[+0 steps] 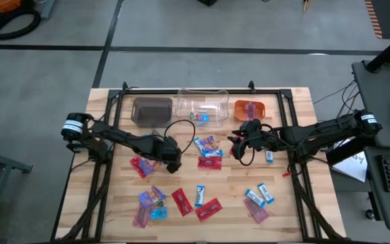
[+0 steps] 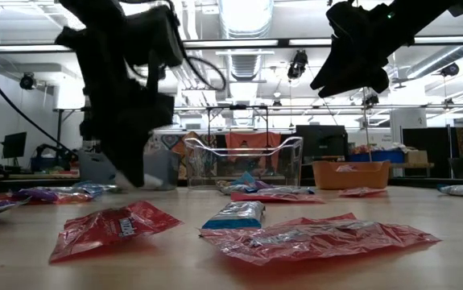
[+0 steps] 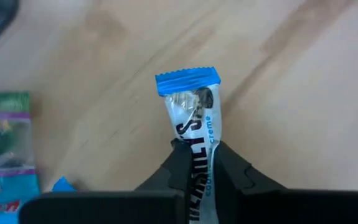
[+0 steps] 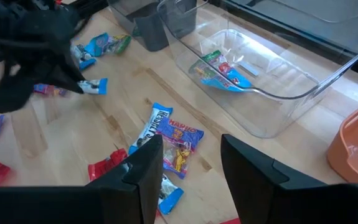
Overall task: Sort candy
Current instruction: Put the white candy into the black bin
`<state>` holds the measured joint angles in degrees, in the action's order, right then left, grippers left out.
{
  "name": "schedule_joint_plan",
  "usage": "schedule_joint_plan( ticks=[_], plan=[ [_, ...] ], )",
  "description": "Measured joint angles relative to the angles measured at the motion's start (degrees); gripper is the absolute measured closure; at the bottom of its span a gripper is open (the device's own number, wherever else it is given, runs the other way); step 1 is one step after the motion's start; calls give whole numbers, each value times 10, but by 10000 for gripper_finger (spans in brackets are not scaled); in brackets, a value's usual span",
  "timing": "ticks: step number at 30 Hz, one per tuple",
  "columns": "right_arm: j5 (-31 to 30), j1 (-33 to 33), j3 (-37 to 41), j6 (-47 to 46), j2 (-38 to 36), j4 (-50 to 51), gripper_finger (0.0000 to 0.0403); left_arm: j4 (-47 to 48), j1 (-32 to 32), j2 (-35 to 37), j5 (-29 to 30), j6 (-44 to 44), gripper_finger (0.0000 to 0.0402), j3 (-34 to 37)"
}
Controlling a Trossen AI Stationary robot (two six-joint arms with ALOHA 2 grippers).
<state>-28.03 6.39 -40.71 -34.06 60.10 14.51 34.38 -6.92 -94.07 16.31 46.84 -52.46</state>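
Note:
My left gripper (image 1: 174, 163) reaches down left of the table's middle, shut on a blue-and-white candy (image 3: 191, 106). The same candy (image 4: 94, 86) shows in the right wrist view. My right gripper (image 4: 191, 168) hangs open above the table right of centre, over a small heap of candy (image 4: 169, 140), and touches nothing. More candy in red, blue-and-white and purple wrappers lies flat on the wood, among it a red one (image 1: 181, 201) and a purple one (image 1: 150, 196). One candy packet lies inside the clear bin (image 1: 201, 105). My left gripper pinches the blue-and-white candy between its two fingers, on the wrapper's body (image 3: 198, 140) toward the end nearer the gripper. The fingers slant steeply down and lie along the candy. Its far end with the blue crimped edge (image 3: 188, 81) sticks out past the fingertips. Whether it is clear of the wood, I cannot tell.
Three bins stand in a row at the far side: brown (image 1: 152, 110), clear, and orange (image 1: 249, 110). A dark frame (image 1: 106, 108) runs around the wooden table. Candy near the front edge (image 2: 110, 225) lies spread out, with bare wood between the pieces.

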Motion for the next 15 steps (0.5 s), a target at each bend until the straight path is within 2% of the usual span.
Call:
schedule_joint_plan(
  ticks=[8,15],
  plan=[
    [0,0,0,0,0,0,258,46,23,100,11,-98,390,-23],
    [0,0,0,-6,0,0,255,84,115,204,60,-167,391,-22]
  ],
)
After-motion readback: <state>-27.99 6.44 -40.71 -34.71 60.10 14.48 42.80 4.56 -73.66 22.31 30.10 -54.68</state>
